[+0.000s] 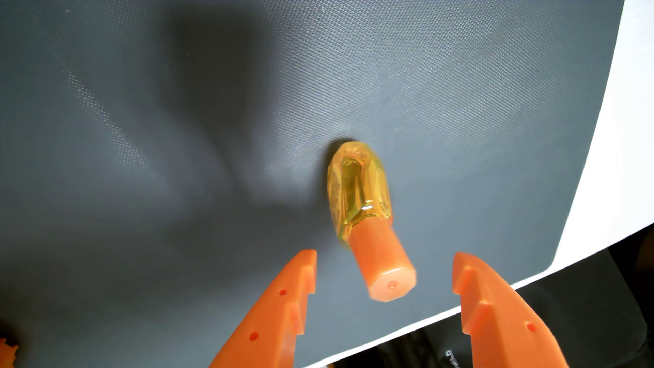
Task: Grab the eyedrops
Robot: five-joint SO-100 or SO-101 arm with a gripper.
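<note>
While spread, end effector [385, 256] flanks eyedrops [364, 198] cap.

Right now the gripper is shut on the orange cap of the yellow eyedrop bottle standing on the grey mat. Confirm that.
Not quite. The gripper is open, not shut on the cap: in the wrist view its two orange fingers stand apart on either side of the orange cap, with gaps between. The rest holds: the yellow eyedrop bottle stands on the grey mat.
</note>
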